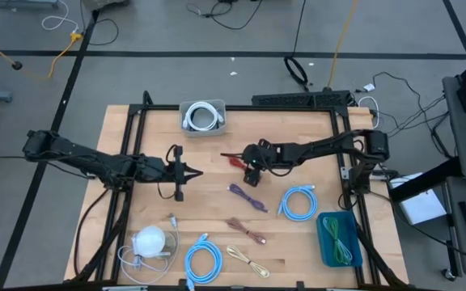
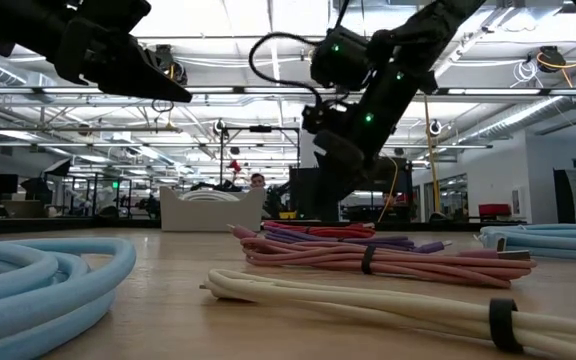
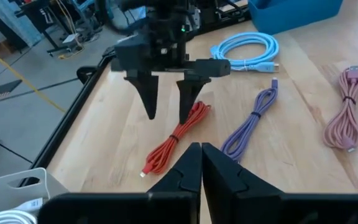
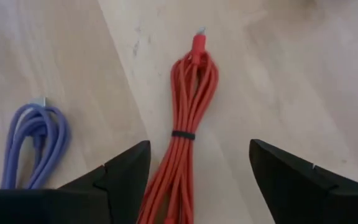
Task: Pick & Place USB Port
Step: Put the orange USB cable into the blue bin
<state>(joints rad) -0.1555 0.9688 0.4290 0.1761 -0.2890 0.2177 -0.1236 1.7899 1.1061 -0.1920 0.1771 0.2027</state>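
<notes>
Red USB cable (image 4: 188,130) unlabelled, between right gripper (image 4: 197,165) fingers

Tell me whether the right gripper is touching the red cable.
Apart. In the right wrist view the right gripper has its jaws open, with bare wood showing between each one and the red cable. The left wrist view shows them hanging above it.

- No text, label, brand, number or sign reads in any view right now.
- Cables, bins, table and both arms carry no legible markings.
- Room behind in the low view: nothing there comes through as readable lettering either.
</notes>
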